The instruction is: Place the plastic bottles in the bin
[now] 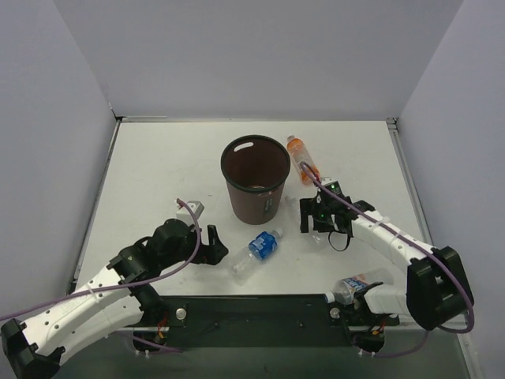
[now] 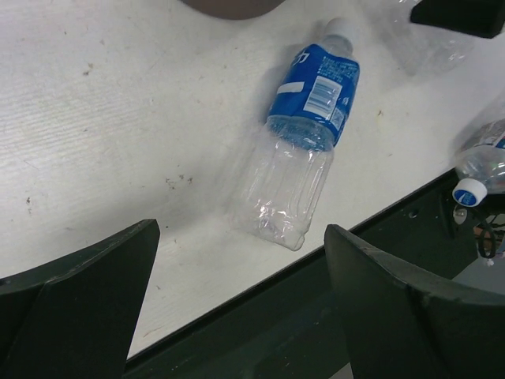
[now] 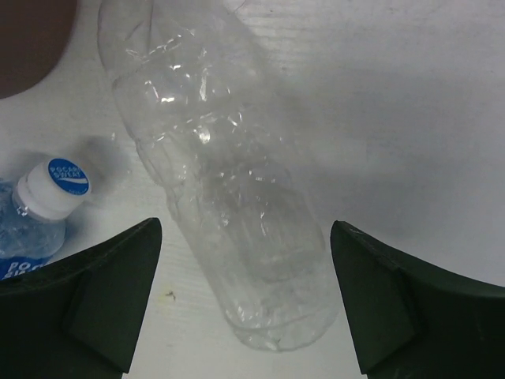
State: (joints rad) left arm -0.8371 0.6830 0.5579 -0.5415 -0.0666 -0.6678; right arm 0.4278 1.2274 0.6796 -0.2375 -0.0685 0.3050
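Straddling the plain clear bottle (image 3: 229, 221) without clamping it, the right gripper (image 1: 319, 215) stands with jaws apart, just right of the bin (image 1: 252, 204); its wrist view shows that bottle, lying flat between the fingers. The left gripper (image 1: 217, 246) gapes empty beside the blue-label bottle (image 1: 260, 249), which lies diagonally, cap pointing to the back and right

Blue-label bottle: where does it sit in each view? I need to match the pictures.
Top external: the blue-label bottle lies on its side just in front of the bin.
Left wrist: centre of the picture, cap toward the top.
Right wrist: lower left corner, only its cap and shoulder showing.
Shared landmark: the bin, a brown patch at the top edge in left wrist and in the top left corner in right wrist.
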